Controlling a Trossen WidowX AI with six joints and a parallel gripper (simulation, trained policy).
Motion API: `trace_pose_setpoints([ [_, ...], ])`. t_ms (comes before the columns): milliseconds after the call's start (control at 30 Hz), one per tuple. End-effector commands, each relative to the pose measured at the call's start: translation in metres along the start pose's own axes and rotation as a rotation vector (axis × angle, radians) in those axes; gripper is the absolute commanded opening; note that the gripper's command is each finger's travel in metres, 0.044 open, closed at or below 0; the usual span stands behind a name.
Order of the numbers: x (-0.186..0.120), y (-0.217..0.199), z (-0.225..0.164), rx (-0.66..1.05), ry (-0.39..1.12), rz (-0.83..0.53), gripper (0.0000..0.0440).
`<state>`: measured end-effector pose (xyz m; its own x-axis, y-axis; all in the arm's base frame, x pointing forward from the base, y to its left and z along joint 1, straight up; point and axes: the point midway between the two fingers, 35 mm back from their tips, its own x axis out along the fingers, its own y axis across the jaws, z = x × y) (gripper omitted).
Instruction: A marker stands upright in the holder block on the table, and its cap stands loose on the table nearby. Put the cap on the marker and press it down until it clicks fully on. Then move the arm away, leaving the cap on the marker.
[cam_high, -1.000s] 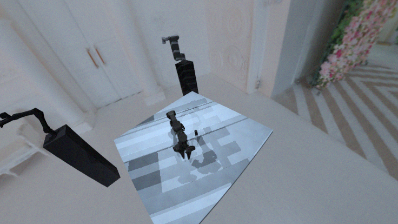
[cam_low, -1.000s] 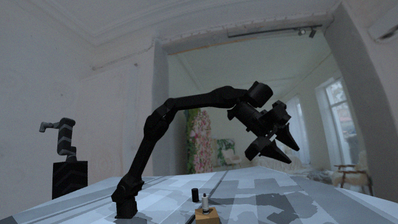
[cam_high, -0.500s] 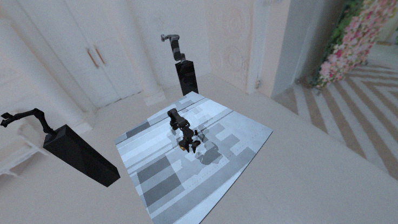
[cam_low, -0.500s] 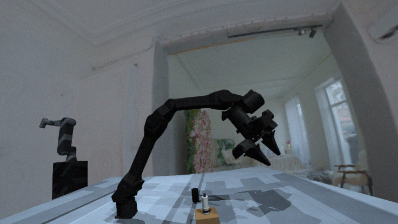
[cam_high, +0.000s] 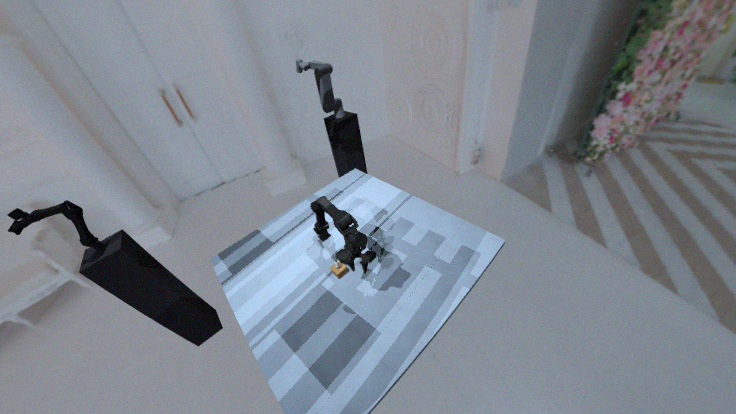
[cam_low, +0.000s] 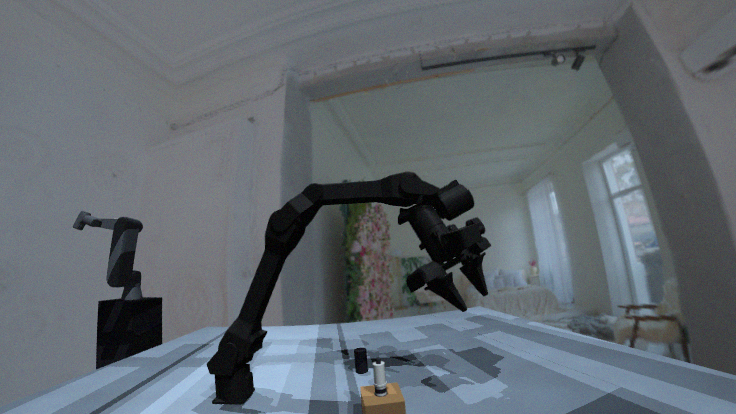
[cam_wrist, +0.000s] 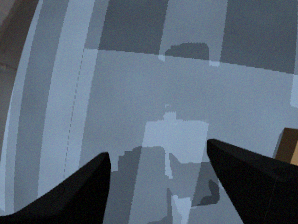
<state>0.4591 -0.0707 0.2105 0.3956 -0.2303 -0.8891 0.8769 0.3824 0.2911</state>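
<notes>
The holder block (cam_high: 341, 273) (cam_low: 383, 400) (cam_wrist: 287, 144) is orange-brown and sits on the table. The white marker (cam_high: 337, 263) (cam_low: 379, 373) stands upright in it, its dark tip bare at the top. The black cap (cam_low: 360, 360) stands upright on the table behind and left of the marker in the exterior view; the arm hides it in the top view. My gripper (cam_high: 358, 271) (cam_low: 475, 302) (cam_wrist: 158, 152) is open with nothing between its fingers. It is above the table, pointing down at a tilt, to the right of the marker in the exterior view. The wrist view shows the block at the right edge.
The patterned table (cam_high: 411, 303) (cam_low: 519, 345) carries the arm's base (cam_low: 234, 383) and dark shadows. Two other arms on black pedestals (cam_high: 151, 288) (cam_high: 345, 144) stand off the table. In the wrist view the table's edge runs down the left side.
</notes>
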Motion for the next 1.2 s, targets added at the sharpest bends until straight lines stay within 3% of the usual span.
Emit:
trace_pose_setpoints([
  [0, -0.002, -0.006, -0.017, -0.009, 0.037, -0.030, 0.0300],
  [1167, -0.028, -0.053, -0.131, -0.082, 0.287, -0.244, 0.0317],
])
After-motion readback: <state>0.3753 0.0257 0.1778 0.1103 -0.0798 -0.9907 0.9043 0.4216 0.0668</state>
